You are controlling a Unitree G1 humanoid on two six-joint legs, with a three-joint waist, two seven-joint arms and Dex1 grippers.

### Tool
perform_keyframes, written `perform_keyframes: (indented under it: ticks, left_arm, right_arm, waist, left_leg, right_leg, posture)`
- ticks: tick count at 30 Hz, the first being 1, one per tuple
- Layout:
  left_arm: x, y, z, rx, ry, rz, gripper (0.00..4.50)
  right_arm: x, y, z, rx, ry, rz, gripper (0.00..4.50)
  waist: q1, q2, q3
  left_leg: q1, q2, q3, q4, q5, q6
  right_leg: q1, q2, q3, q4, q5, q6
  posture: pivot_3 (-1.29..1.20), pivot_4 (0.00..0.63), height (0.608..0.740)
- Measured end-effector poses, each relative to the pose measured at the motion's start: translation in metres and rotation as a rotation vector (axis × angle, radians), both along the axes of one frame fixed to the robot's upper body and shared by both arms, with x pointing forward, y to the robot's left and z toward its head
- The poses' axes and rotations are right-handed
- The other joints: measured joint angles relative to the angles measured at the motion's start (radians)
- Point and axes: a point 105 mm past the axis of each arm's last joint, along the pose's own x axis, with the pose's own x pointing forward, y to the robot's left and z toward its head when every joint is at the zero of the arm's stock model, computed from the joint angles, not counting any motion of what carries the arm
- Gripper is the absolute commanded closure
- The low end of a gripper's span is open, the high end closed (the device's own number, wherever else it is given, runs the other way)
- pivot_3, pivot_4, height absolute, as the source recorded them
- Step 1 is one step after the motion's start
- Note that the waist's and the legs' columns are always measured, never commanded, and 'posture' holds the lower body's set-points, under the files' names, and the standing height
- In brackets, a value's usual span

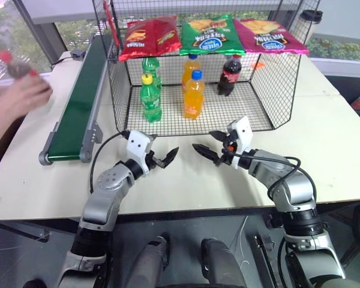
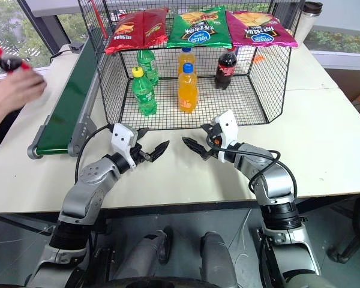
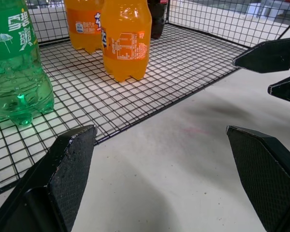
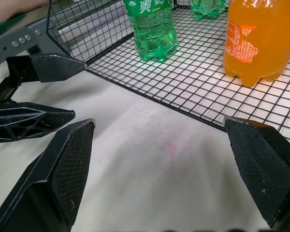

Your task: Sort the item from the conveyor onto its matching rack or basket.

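Left tool (image 1: 168,157): black two-fingered, nearest the camera, jaws spread wide and empty, hovering over the white tabletop (image 1: 324,132) just in front of the cage's open side.
Right tool (image 1: 205,150): likewise wide apart, holding nothing, tips facing the left tool's across a small gap.
Item: small plastic cola bottle with dark drink and red cap (image 1: 15,67), at the far left, gripped in a person's hand (image 1: 24,96); not yet on the belt.
Conveyor: long dark-green belt in a grey metal frame (image 1: 78,102), running from near to far along the cage's left side, nothing on it.
Rack: large black wire-mesh cage (image 1: 270,78); another cola bottle (image 1: 230,74) stands at its far right, marking the likely slot.
Handling: probably light, firm if full, smooth and a bit slippery; best pinched across the labelled body, below the shoulder.
Orientation: long axis tilted, cap pointing up and to the far left; blurred, so the exact lean is uncertain.
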Motion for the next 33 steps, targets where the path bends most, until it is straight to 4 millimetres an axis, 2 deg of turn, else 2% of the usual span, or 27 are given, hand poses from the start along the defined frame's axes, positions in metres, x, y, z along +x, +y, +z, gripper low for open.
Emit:
perform_keyframes:
  ticks: [18, 24, 28, 33]
  left_arm:
    - [-0.001, 0.0, -0.005, 0.03, 0.001, -0.002, 0.0]
    - [-0.002, 0.005, -0.001, 0.072, -0.043, 0.005, 0.0]
    - [-0.005, 0.015, 0.017, 0.09, -0.109, 0.03, 0.0]
    - [-0.001, 0.044, 0.053, 0.045, -0.219, 0.198, 0.0]
  right_arm:
    - [-0.005, 0.002, -0.003, -0.013, -0.004, 0.017, 0.1]
    - [-0.007, 0.004, -0.001, -0.013, -0.009, 0.037, 0.1]
    - [-0.018, 0.01, 0.012, -0.031, -0.051, 0.112, 0.1]
    - [-0.027, 0.016, 0.022, -0.036, -0.076, 0.183, 0.1]
  waist:
    - [0.0, 0.0, 0.0]
    - [0.0, 0.0, 0.0]
    - [0.0, 0.0, 0.0]
    - [0.0, 0.0, 0.0]
  left_leg:
    - [0.0, 0.0, 0.0, 0.0, 0.0, 0.0]
    - [0.0, 0.0, 0.0, 0.0, 0.0, 0.0]
    - [0.0, 0.0, 0.0, 0.0, 0.0, 0.0]
    - [0.0, 0.0, 0.0, 0.0, 0.0, 0.0]
  right_leg:
    - [0.0, 0.0, 0.0, 0.0, 0.0, 0.0]
    - [0.0, 0.0, 0.0, 0.0, 0.0, 0.0]
    - [0.0, 0.0, 0.0, 0.0, 0.0, 0.0]
    - [0.0, -0.002, 0.0, 0.0, -0.001, 0.001]
  posture:
    - [0.0, 0.15, 0.738]
    - [0.0, 0.15, 0.738]
    - [0.0, 0.15, 0.738]
    - [0.0, 0.15, 0.738]
